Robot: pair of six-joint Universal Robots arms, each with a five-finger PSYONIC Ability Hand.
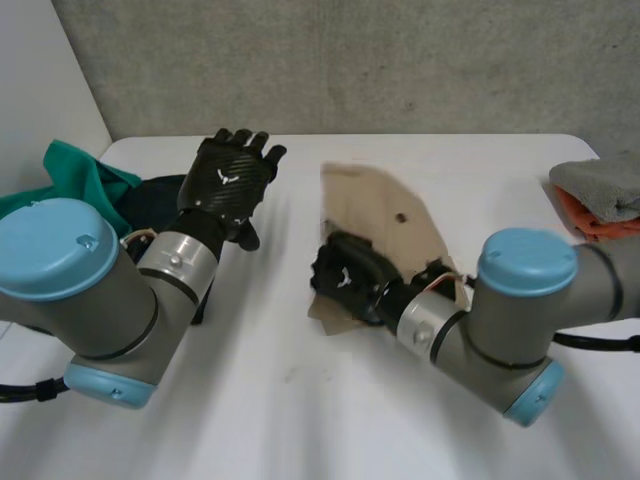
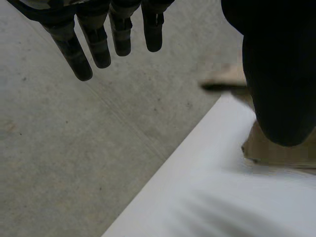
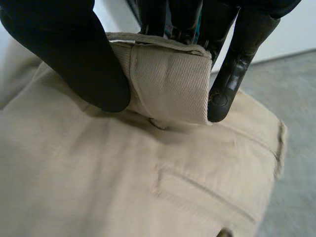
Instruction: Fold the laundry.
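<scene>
The right hand (image 1: 345,275) pinches the beige garment's (image 1: 395,215) near end between thumb and fingers (image 3: 237,64), its length running across the desk (image 1: 300,400) away from the robot, while the left hand (image 1: 228,178) hovers well to the left, fingers straight and empty

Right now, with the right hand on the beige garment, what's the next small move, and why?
Probably lay the pinched edge down at the near side of the beige garment to finish the fold. The right hand has thumb and fingers pinched on a doubled-over edge at the garment's near end; the left hand is open, raised, holding nothing.
</scene>
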